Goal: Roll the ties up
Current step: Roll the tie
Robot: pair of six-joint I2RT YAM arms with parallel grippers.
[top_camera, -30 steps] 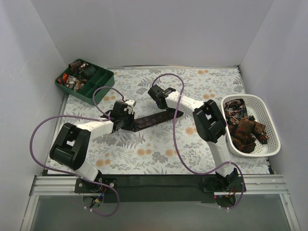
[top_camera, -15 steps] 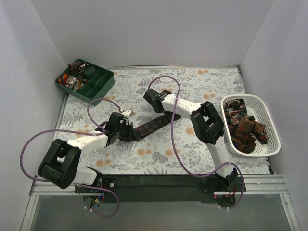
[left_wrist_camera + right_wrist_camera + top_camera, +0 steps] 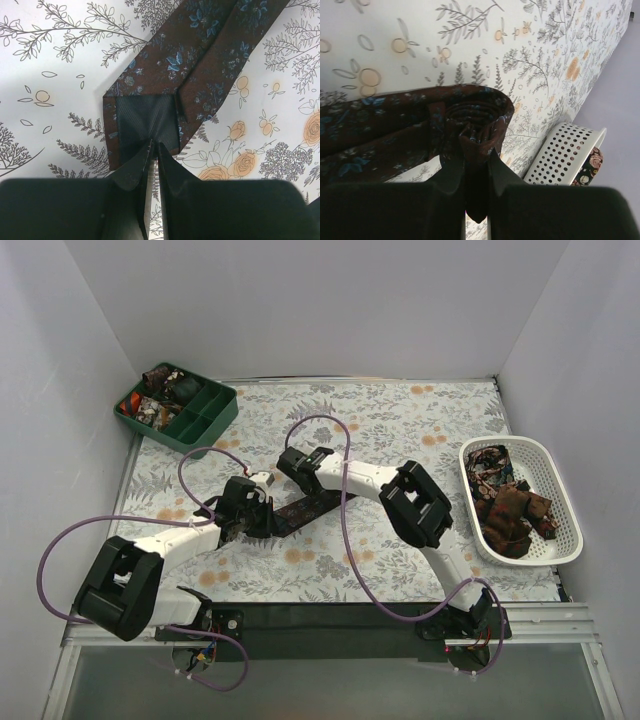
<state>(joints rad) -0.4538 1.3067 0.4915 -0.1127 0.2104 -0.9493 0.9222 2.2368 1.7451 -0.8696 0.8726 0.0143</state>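
A brown tie with small blue flowers (image 3: 305, 506) lies flat on the floral cloth at the table's middle. My left gripper (image 3: 256, 520) is shut on the tie's wide end, where the black lining (image 3: 147, 117) shows, and its fingertips (image 3: 162, 150) pinch the edge. My right gripper (image 3: 303, 472) is shut on the tie's other end, which is wound into a small coil (image 3: 475, 117). Fabric sits between its fingers (image 3: 451, 172). In the top view the arm hides the coil.
A white lattice basket (image 3: 566, 502) at the right holds several loose ties (image 3: 505, 505); it also shows in the right wrist view (image 3: 565, 150). A dark green divided tray (image 3: 217, 416) at the back left holds coiled ties (image 3: 150, 410). Purple cables loop over both arms.
My right gripper has moved left and nearer along the tie, and the flat stretch of tie is shorter. My left gripper has drawn the wide end a little nearer.
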